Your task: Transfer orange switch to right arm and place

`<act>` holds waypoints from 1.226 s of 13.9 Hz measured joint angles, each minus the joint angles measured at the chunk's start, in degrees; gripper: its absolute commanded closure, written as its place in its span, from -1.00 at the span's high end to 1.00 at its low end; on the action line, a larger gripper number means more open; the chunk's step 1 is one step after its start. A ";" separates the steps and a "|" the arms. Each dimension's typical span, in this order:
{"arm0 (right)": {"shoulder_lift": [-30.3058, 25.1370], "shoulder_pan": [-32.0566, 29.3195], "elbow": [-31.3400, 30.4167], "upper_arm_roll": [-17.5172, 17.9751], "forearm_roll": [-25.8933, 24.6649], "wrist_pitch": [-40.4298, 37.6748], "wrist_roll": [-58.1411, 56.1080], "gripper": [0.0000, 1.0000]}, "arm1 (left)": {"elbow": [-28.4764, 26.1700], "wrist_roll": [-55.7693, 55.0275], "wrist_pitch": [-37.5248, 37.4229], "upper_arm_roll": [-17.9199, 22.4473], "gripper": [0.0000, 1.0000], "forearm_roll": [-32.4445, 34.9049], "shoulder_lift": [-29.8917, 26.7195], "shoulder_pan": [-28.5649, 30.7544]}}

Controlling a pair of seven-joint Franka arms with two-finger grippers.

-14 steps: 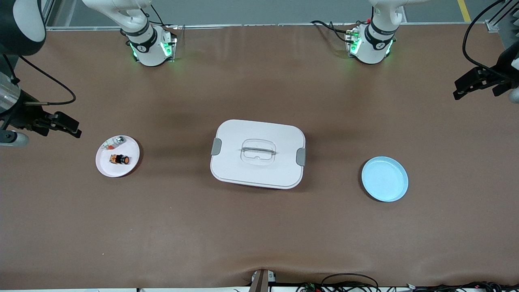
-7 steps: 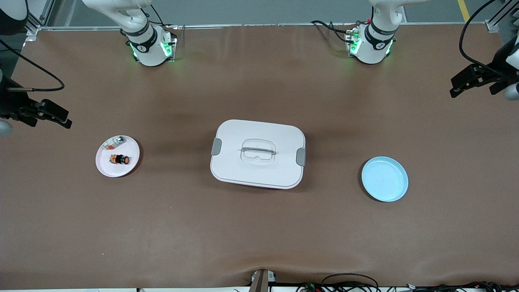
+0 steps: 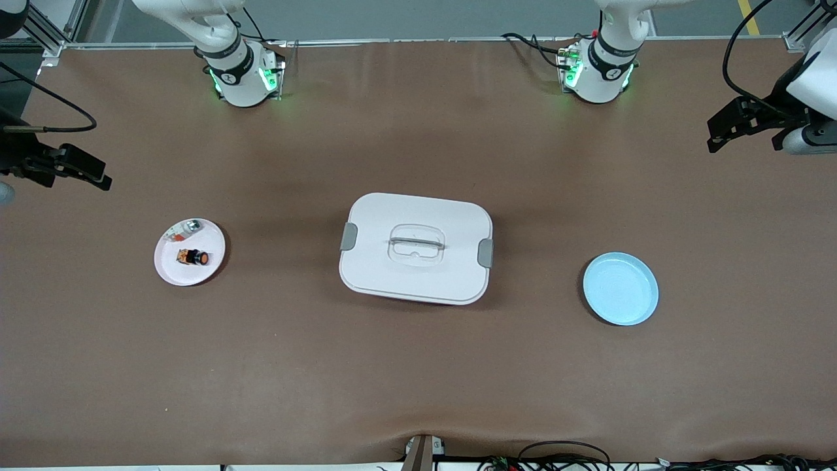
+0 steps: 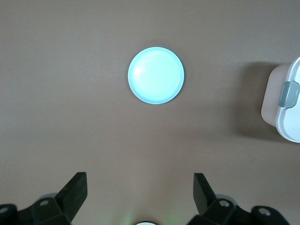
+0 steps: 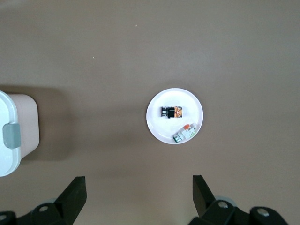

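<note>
A wide brown table [image 3: 418,366] carries three things in a row, well apart. Toward the right arm's end lies a small white plate [image 3: 171,269]. In the middle sits a white lidded box [image 3: 416,248] with grey side latches and a recessed handle in its lid. Toward the left arm's end, slightly nearer the front camera, lies a pale blue plate [image 3: 620,288].

Right arm cut off by front view's edge, only the right gripper [image 3: 98,180] end shows. Left arm likewise cut at the edge near the left gripper [image 3: 716,134]. White box [image 4: 287,105] cropped in both wrist views. Switch [image 3: 193,258] too small for detail; silver part [image 3: 186,229] beside it on pink plate [image 3: 171,268] unclear.
</note>
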 measured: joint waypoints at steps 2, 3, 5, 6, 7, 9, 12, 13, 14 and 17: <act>-0.10 -0.01 0.38 -0.13 0.00 -1.43 0.01 1.00 | -0.03 0.06 0.00 0.00 1.00 0.00 0.00 0.02; -0.41 -0.02 0.48 -0.22 0.00 -1.73 0.01 1.00 | -0.07 0.09 0.00 0.00 1.00 0.00 0.00 0.02; -1.81 -0.06 0.48 -0.37 0.02 -2.43 0.03 1.00 | -0.10 0.18 -0.31 -0.02 1.00 0.00 0.00 -0.01; -2.66 -0.13 0.28 -0.45 0.02 -2.88 0.06 1.00 | -0.10 0.18 -0.98 -0.06 1.00 0.00 -0.01 -0.06; -3.58 -0.31 -0.19 -0.50 0.03 -3.04 0.10 1.00 | -0.10 0.18 -1.17 -0.13 1.00 0.00 -0.01 -0.09; -5.66 -0.91 -2.30 -0.62 0.04 -2.56 0.12 1.00 | -0.10 0.18 -1.18 -0.21 1.00 0.00 -0.01 -0.10; -10.20 -1.32 -9.32 -0.63 0.06 2.38 0.12 1.00 | -0.17 0.23 -0.97 0.02 1.00 0.00 -0.01 -0.59; -12.11 -1.31 -12.29 -0.61 0.06 4.01 0.11 1.00 | -0.25 0.23 -0.92 1.06 1.00 0.01 -0.01 -1.99; -13.74 -1.31 -14.42 -0.58 0.03 4.38 0.08 1.00 | -0.34 0.23 -0.88 3.09 1.00 0.02 -0.01 -4.18; -15.99 -1.31 -15.69 -0.54 0.00 1.75 0.05 1.00 | -0.44 0.23 -0.73 7.53 1.00 0.02 -0.01 -7.41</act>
